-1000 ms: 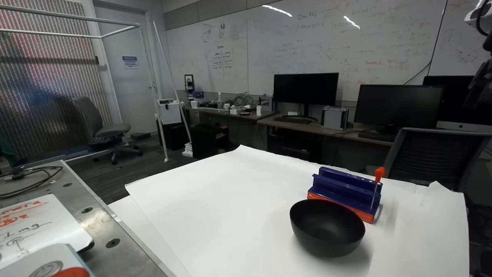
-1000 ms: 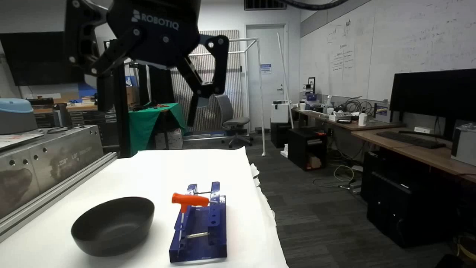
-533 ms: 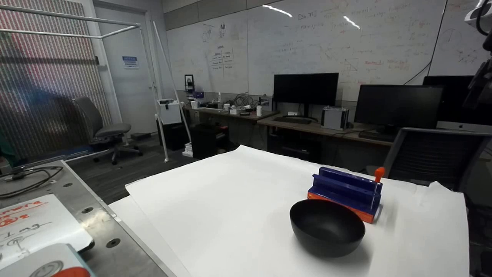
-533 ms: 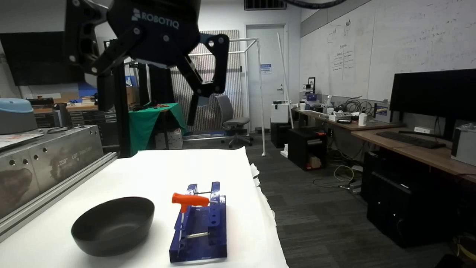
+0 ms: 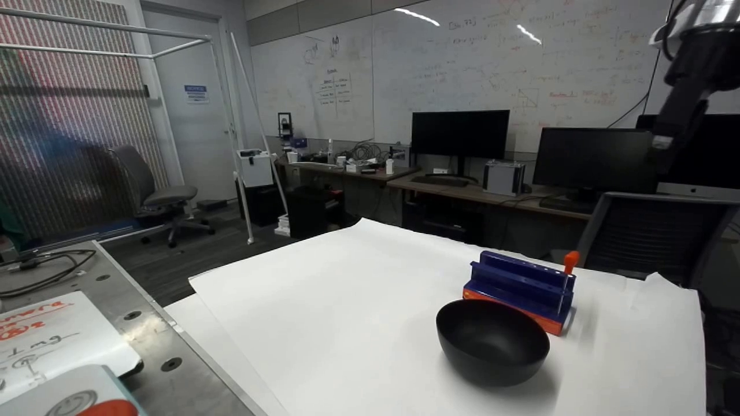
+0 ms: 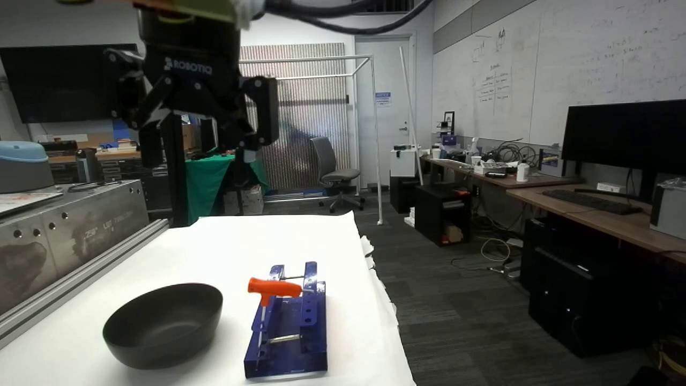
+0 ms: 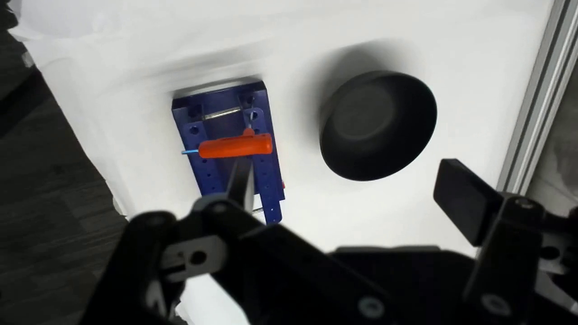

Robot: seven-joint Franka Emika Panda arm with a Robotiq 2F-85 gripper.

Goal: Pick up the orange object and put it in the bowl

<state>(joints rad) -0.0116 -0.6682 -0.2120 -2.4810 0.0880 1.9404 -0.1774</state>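
Note:
The orange object is a T-handled tool with a thin metal shaft. Its orange handle shows in both exterior views (image 5: 570, 262) (image 6: 274, 288) and in the wrist view (image 7: 235, 146). The tool stands upright in one end of a blue ridged block (image 5: 514, 280), also in the wrist view (image 7: 271, 189). The black bowl (image 5: 491, 346) sits beside the block, also in an exterior view (image 6: 163, 327) and the wrist view (image 7: 377, 126). My gripper (image 6: 195, 155) is open and empty, high above the table. In the wrist view (image 7: 352, 194) one finger overlaps the block, just below the handle.
White paper (image 5: 324, 323) covers the table under the bowl and block. A metal ledge (image 6: 80, 236) runs along one side of the table. A black chair (image 5: 653, 237) stands behind the far edge. Desks with monitors (image 5: 461, 133) are beyond.
In an exterior view the arm has come further into view from the right edge. In both exterior views the gripper has shifted over the table, still open. Tool, block and bowl have not moved.

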